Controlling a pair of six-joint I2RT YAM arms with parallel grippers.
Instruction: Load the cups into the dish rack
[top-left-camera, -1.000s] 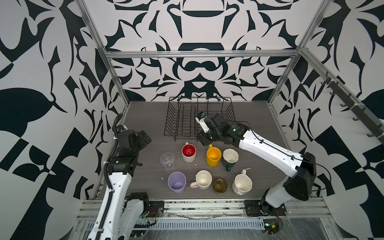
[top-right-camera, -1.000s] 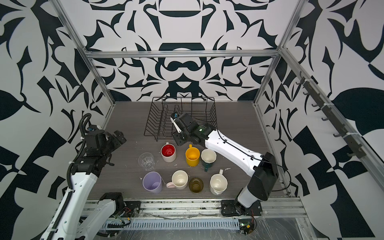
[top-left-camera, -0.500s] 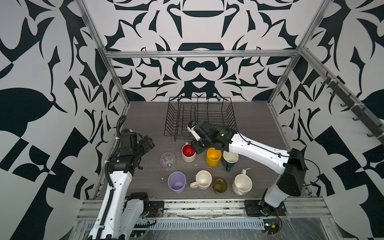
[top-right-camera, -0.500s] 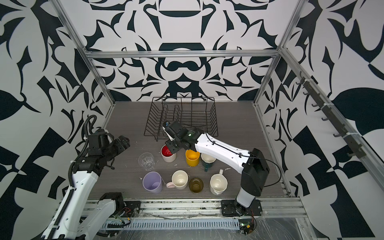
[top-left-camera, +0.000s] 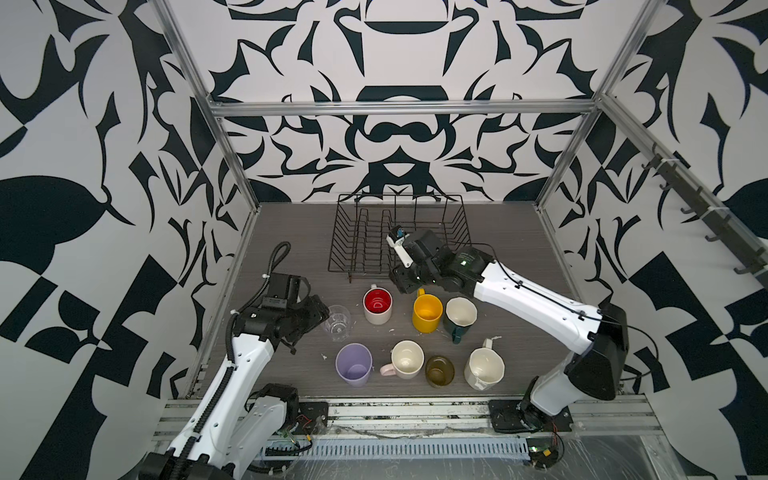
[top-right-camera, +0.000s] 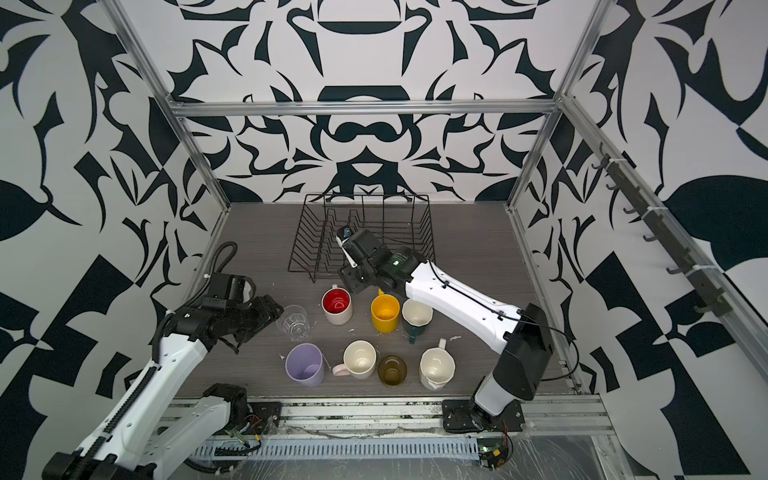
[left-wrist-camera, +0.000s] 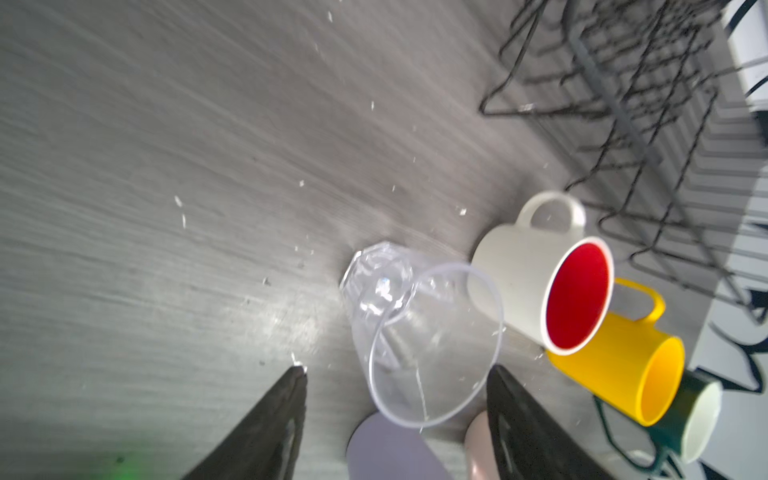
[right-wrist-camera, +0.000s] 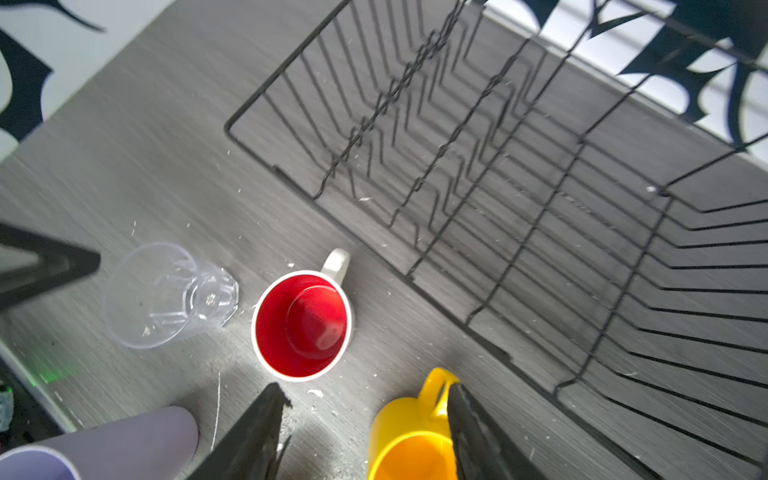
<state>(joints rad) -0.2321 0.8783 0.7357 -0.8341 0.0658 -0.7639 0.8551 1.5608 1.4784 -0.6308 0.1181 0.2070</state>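
Cups: all eight stand upright on the grey table, outside the dish rack, which sits at the back of the table near the wall; cups in two loose rows in front of it. Back row, left to right in both top views: clear glass, red-lined mug, yellow mug, dark green mug just beside the yellow one. Front row: lilac tumbler, cream mug with pink handle, olive glass just beside it, white faceted mug. Left gripper is low at the clear glass, coming from the left side, jaws apart with the glass mouth between the fingers; one finger off the rim, the other very near it, contact cannot tell; glass rests on the table, not gripped. Right gripper hangs over the table between the rack's front edge and the red-lined and yellow mugs, jaws spread, nothing held; in the right wrist view one finger overlaps the yellow mug's handle, touching or not unclear. White specks scattered on the table around the cups
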